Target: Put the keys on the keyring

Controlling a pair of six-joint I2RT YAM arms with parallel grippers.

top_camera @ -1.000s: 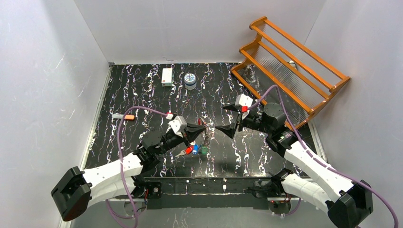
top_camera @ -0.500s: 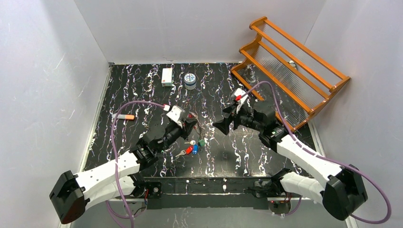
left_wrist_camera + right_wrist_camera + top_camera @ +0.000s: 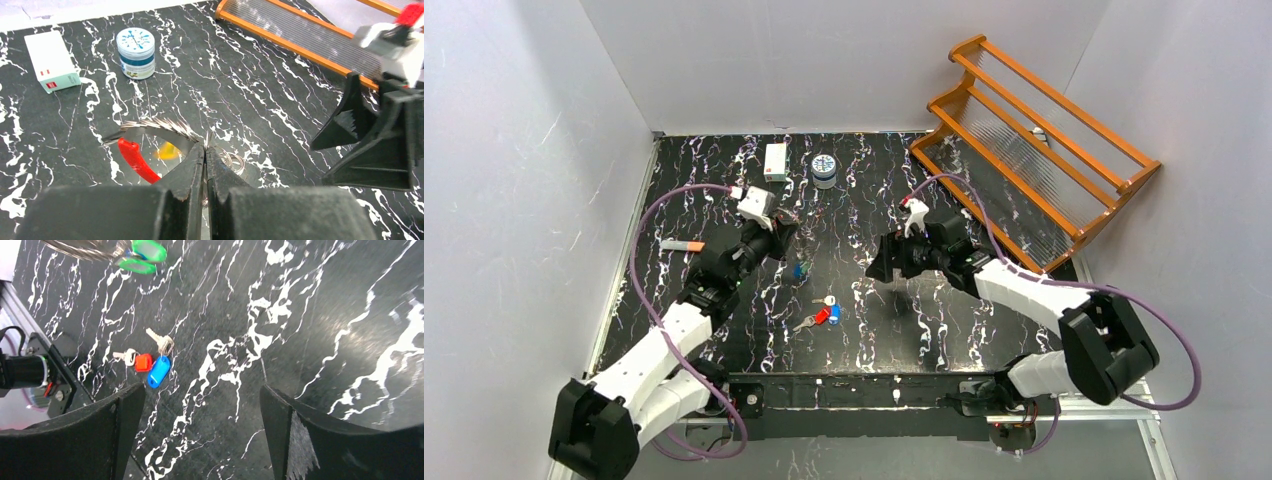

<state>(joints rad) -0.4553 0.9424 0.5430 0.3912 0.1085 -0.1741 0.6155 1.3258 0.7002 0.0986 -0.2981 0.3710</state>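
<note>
The left gripper [image 3: 205, 149], pressed shut on the keyring [image 3: 234, 161], has drawn away from the right gripper [image 3: 882, 262], whose jaws stand spread; loose keys [image 3: 150, 367] ahead of it remain unthreaded.

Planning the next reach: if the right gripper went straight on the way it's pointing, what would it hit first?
Probably the bare black table, just beside the loose red- and blue-capped keys. The open right gripper has nothing else ahead, though depth is unclear.
</note>
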